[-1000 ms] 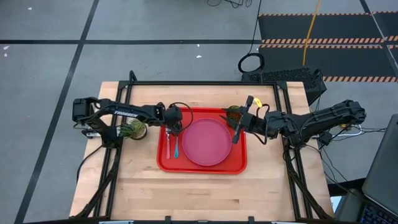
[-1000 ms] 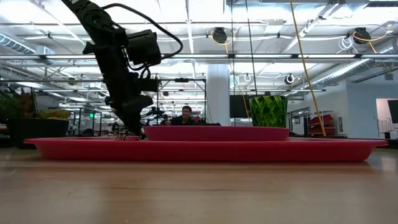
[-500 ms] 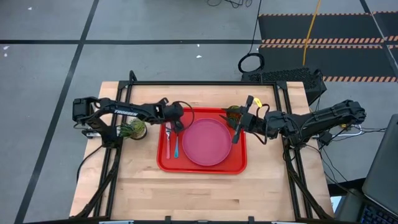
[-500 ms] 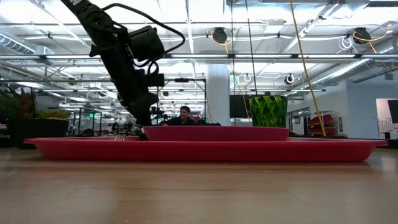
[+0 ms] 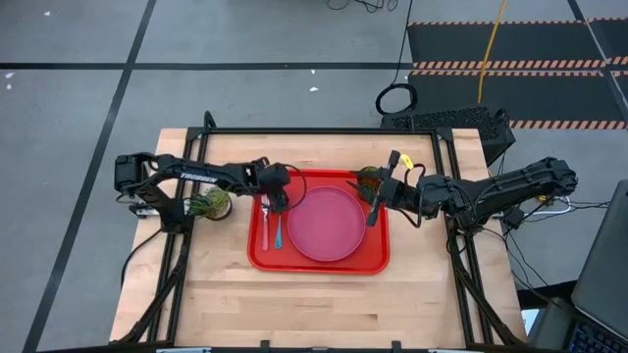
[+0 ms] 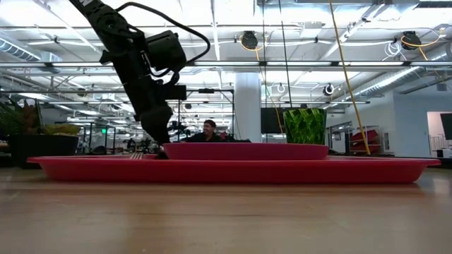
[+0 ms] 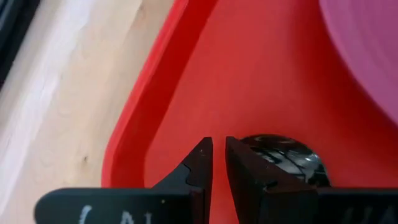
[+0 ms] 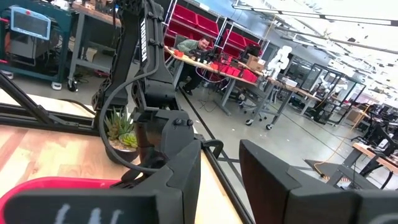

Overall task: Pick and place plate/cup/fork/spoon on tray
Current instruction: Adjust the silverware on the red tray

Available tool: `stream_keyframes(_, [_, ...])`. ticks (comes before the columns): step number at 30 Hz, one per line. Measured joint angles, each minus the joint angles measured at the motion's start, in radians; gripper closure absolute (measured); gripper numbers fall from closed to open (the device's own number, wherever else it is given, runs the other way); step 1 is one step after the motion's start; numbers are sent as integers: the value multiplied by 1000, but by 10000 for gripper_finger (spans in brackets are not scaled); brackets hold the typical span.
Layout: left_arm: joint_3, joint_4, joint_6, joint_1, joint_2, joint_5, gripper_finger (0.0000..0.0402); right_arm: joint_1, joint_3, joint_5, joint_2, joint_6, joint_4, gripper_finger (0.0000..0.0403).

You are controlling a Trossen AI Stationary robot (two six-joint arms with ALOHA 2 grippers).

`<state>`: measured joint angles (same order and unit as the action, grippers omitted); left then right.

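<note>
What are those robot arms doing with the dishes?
They are setting tableware on the red tray. The pink plate already lies on it, with the fork and the spoon side by side next to the plate, and the green cup stands at the tray's far corner. The left hand hangs just over the top ends of the fork and spoon, its fingers nearly together and holding nothing. The right hand waits open above the plate's edge, near the cup.

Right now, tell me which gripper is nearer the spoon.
Left. The left gripper hovers right over the spoon at its bowl end; the right gripper is across the plate from it.
</note>
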<state>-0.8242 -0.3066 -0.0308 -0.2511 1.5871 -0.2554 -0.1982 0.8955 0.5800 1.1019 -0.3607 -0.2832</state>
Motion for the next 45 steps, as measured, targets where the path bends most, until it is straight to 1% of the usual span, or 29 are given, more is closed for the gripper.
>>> stream_keyframes(3, [0,-10,20,5,0,25,353,0,0,0,0,0,0,298])
stream_keyframes(7, [0,-17,26,5,0,31,353,0,0,0,0,0,0,298])
stream_keyframes(9, [0,-16,27,5,0,16,353,0,0,0,0,0,0,298])
stream_keyframes(12, [0,-11,31,5,0,-36,353,0,0,0,0,0,0,298])
stream_keyframes(15, [0,11,61,5,0,-50,353,0,0,0,0,0,0,298])
stream_keyframes(20, [0,19,73,5,0,-49,353,0,0,0,0,0,0,298])
stream_keyframes(24, [0,18,81,5,0,-13,353,0,0,0,0,0,0,298])
stream_keyframes(36, [0,-10,117,-1,11,-13,353,0,0,0,0,5,0,298])
stream_keyframes(45, [0,20,132,-4,11,-25,353,0,0,0,0,5,0,298])
